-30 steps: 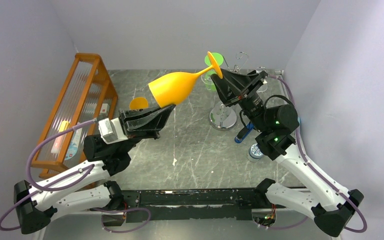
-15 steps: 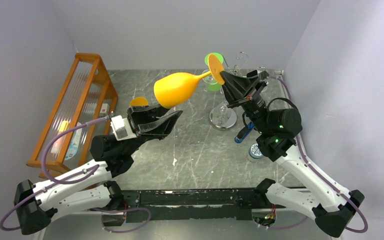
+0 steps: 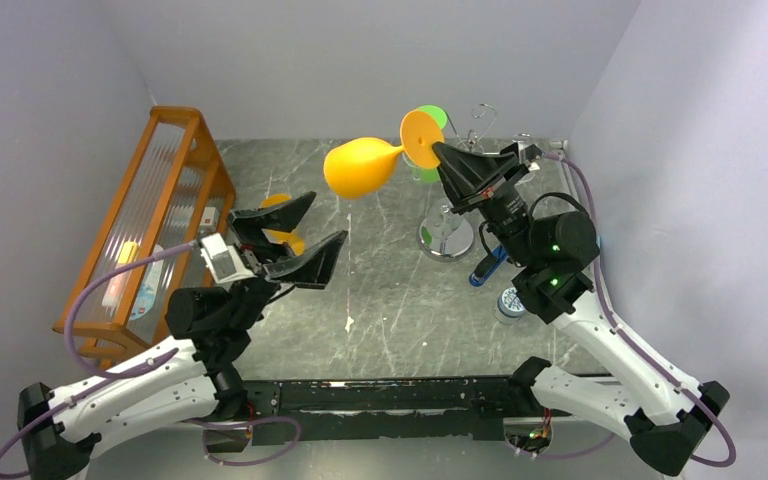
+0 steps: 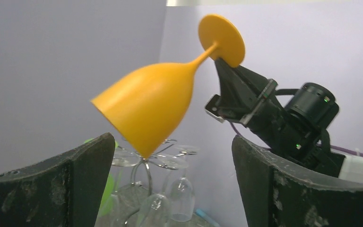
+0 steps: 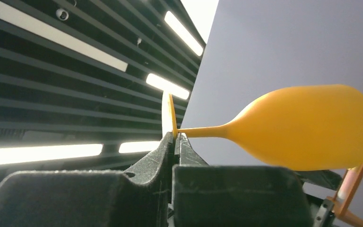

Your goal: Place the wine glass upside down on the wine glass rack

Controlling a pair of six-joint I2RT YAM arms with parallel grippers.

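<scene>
A: On the table [image 3: 380,300], where is the wine glass rack [image 3: 447,238] standing?
B: Toward the far right corner. The wine glass [image 3: 360,167] is hanging in the air just left of it, stem clearly slanted, bowl pointing left.
A: Who is gripping?
B: The right gripper [image 3: 438,152] is pinching the foot; the left gripper [image 3: 325,220] is gaping empty below the bowl.

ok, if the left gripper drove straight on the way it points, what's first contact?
Probably the bowl of the orange stemmed wine glass, centred ahead of the left gripper; the right gripper holds its foot. Depth unclear.
</scene>
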